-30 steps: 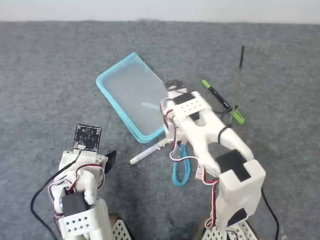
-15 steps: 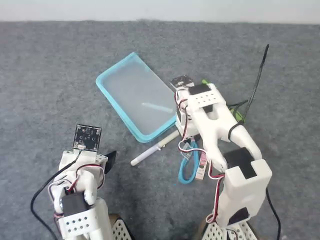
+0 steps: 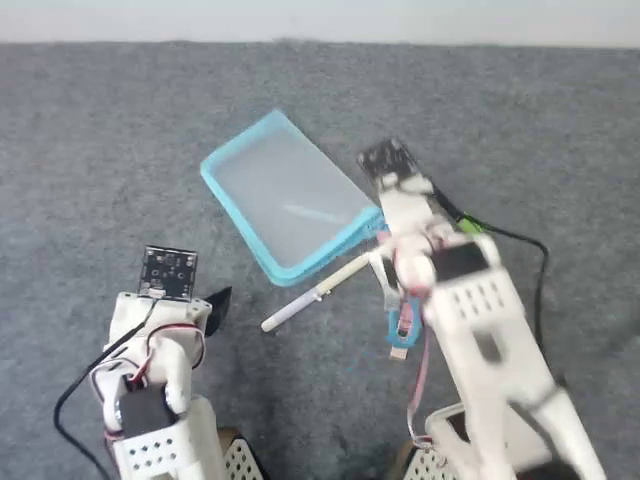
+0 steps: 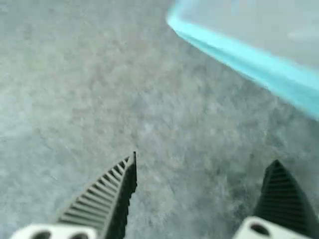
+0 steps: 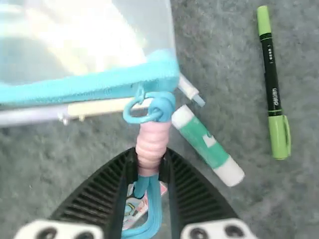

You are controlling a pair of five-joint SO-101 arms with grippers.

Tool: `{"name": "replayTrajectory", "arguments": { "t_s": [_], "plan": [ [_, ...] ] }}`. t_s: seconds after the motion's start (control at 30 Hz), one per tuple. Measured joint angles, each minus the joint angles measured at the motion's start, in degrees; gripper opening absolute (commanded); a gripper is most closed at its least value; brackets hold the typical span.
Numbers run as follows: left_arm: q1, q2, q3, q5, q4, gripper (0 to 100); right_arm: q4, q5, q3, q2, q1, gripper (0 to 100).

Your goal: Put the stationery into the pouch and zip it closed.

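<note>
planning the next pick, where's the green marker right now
In the right wrist view the green marker lies on the mat outside the pouch, just beyond the white-and-green tube beside the right gripper.

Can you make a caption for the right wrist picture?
The right hand pinches the pink strap on the blue pouch, with a glue stick and green pen nearby.

Pouch [image 3: 285,205]: translucent, teal-edged, flat, set diagonally mid-tabletop. Pink pull tag [image 5: 149,137] at its zipper corner, pinched in the right gripper [image 5: 148,153]. White pen [image 3: 310,295] lies along the pouch's near edge. Green-and-white glue stick [image 5: 207,144] sits just beside that corner. Green marker [image 5: 273,84] lies apart.
</note>
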Motion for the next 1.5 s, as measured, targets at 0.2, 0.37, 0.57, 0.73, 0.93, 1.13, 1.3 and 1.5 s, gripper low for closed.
{"name": "replayTrajectory", "arguments": {
  "t_s": [0.2, 0.37, 0.57, 0.73, 0.93, 1.13, 1.3, 1.5],
  "plan": [
    [0.0, 0.26, -3.6, 7.38, -0.18, 38, 6.33, 1.58, 2.55, -12.84, -0.09, 0.6],
    [4.31, 10.46, -10.46, 12.48, -2.99, 38, 7.91, 1.58, 5.98, -20.13, -4.4, 0.6],
    [12.84, 35.34, -25.41, 19.69, -6.33, 38, 5.01, 1.58, 10.11, -24.18, -5.54, 0.6],
    [13.89, 55.47, -31.74, 26.46, -14.95, 27, 3.43, 1.58, 10.2, -25.05, -5.54, 0.6],
    [14.15, 70.33, -32.44, 27.87, -22.42, 25, 3.08, 1.58, 10.2, -25.05, -5.89, 0.6],
    [14.51, 68.22, -32.44, 27.87, -22.59, 15, 3.08, 1.58, 10.37, -25.05, -6.24, 0.6],
    [14.77, 61.45, -32.44, 27.87, -20.31, 11, 3.08, 1.58, 11.43, -25.05, -6.51, 0.6],
    [17.76, 59.69, -32.44, 27.87, -19.78, 2, 3.08, 1.58, 12.13, -25.14, -9.14, 0.6]
  ]
}}
